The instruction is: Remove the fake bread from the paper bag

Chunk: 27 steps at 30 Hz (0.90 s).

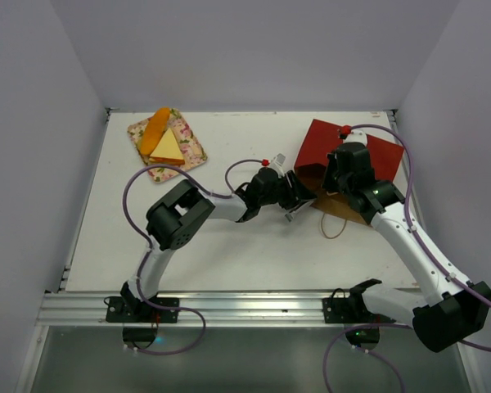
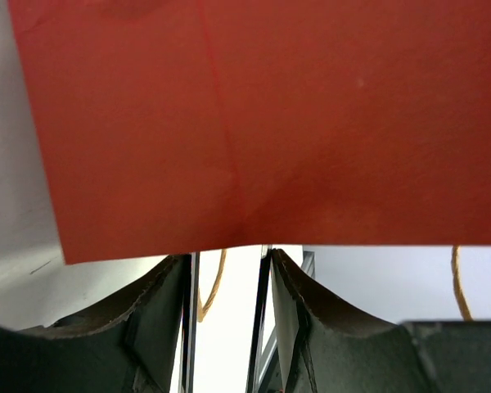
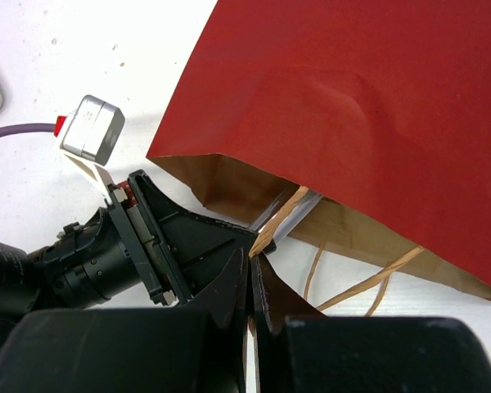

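The dark-red paper bag [image 1: 319,143] lies flat at the back right, its brown mouth facing the arms. It also shows in the left wrist view [image 2: 270,123] and the right wrist view [image 3: 368,98]. My left gripper [image 1: 303,196] is open, and its fingertips [image 3: 290,214] reach into the bag's mouth, empty. My right gripper [image 3: 252,255] is shut on a cord handle [image 3: 280,219] at the mouth. An orange bun [image 1: 155,131] and a yellow sandwich wedge [image 1: 167,147] lie on the floral tray [image 1: 194,155]. Other bread pieces are hidden.
The floral tray sits at the back left of the white table [image 1: 229,254]. A second cord handle [image 1: 334,225] loops loose on the table in front of the bag. Grey walls enclose the table on three sides.
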Each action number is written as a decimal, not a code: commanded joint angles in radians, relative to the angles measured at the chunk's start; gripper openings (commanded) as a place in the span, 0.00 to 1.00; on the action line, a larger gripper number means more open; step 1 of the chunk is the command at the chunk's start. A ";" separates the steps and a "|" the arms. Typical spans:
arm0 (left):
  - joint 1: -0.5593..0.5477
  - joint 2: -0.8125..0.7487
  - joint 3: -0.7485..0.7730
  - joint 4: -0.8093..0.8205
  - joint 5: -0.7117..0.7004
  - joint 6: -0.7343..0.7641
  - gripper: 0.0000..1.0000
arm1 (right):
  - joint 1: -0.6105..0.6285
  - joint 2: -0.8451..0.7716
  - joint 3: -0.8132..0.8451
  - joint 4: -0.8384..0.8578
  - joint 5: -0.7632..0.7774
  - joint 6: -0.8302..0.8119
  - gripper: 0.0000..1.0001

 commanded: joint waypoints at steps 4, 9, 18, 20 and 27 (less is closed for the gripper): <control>-0.003 0.008 0.044 0.090 0.033 -0.027 0.49 | 0.006 0.005 0.013 0.030 -0.008 0.005 0.00; -0.002 0.044 0.054 0.156 0.080 -0.062 0.50 | 0.006 0.007 0.014 0.035 -0.009 0.007 0.00; 0.001 0.066 0.073 0.186 0.099 -0.077 0.29 | 0.006 0.008 0.014 0.033 -0.009 0.008 0.00; 0.003 0.063 0.064 0.202 0.106 -0.085 0.22 | 0.006 0.010 0.014 0.035 -0.009 0.008 0.00; 0.032 0.008 -0.008 0.258 0.135 -0.103 0.17 | 0.005 0.036 0.017 0.045 0.020 0.010 0.00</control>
